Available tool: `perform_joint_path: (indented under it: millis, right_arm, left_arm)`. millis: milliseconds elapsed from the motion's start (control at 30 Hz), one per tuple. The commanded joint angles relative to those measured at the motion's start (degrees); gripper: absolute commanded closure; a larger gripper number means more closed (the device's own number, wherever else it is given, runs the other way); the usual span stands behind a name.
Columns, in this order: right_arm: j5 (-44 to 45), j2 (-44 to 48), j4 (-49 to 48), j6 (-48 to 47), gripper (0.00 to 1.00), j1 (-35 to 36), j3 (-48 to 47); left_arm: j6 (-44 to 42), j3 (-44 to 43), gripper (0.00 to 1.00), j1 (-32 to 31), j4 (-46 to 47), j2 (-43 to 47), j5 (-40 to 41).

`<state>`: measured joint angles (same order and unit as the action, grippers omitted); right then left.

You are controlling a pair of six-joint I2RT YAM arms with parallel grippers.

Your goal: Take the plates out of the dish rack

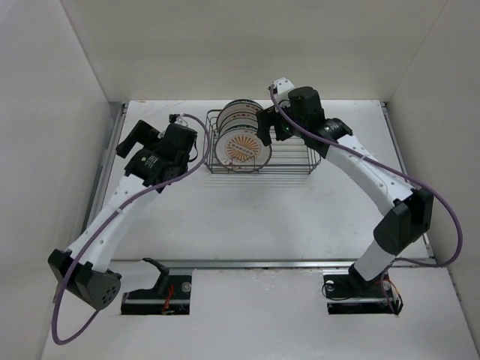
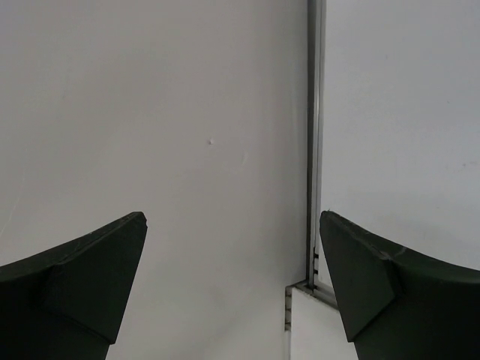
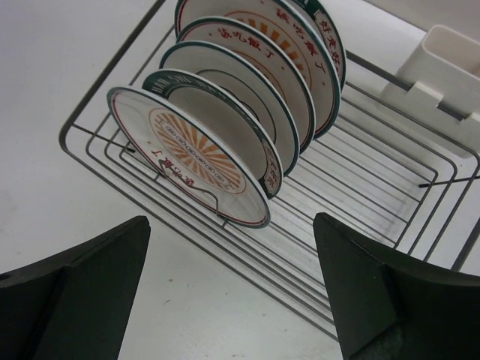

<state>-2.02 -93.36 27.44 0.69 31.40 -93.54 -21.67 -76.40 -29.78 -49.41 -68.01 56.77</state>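
**Item 1. Arm bases.** Two mounts at the near edge of the desk (image 1: 247,217), left and right.

**Item 2. Left arm.** It reaches forward and leftward over the desk. The left claw (image 1: 133,148) sits well to the left of the dish rack, pointing toward the far left corner. Its jaws are spread wide and grip nothing. In the left wrist view only white surface and a metal edge strip (image 2: 315,135) show between the dark fingers (image 2: 90,277).

**Item 3. Right arm.** It arches from the right base toward the far middle of the desk. The right claw (image 3: 231,225) is over the rack, at the right side of the plate stack. Its jaws are spread wide and hold nothing. In the right wrist view the plates lie ahead of the fingers (image 3: 375,292), clear of them.

**Item 4. Dish rack (image 1: 289,169).** A dark wire basket resting on the far middle of the desk, long side facing the arms.

**Item 5. Plates (image 3: 191,154).** At least five, standing on edge in the dividers, packed one behind another at the rack's left end.
- Nearest plate: orange sunburst centre.
- Those behind: some with dark teal lettered rim bands, others with thin dark rim lines.

**Item 6. White holder (image 3: 442,64).** Plastic, fixed on the rack's far long edge.

**Item 7. Walls (image 1: 255,45).** Plain white, enclosing the desk at left, right and back.
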Motion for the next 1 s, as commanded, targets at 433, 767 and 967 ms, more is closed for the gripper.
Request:
perform_joint_path:
  millis: [433,767,967]
  right_arm:
    - [-3.2,-11.5,-5.9,-4.4,0.29,-0.9,-3.4]
    - [-3.1,-14.8,-6.4,-6.5,0.80,-1.5,-5.7]
    - [0.0,-10.5,-6.4,-8.3,1.00,-1.5,-4.0]
  left_arm:
    - [6.3,-2.1,0.00,3.7,-2.7,1.7,-24.0]
    - [9.4,2.0,0.00,3.7,-2.7,-2.6,-18.6]
    - [9.9,2.0,0.00,3.7,-2.2,-2.6,-18.6]
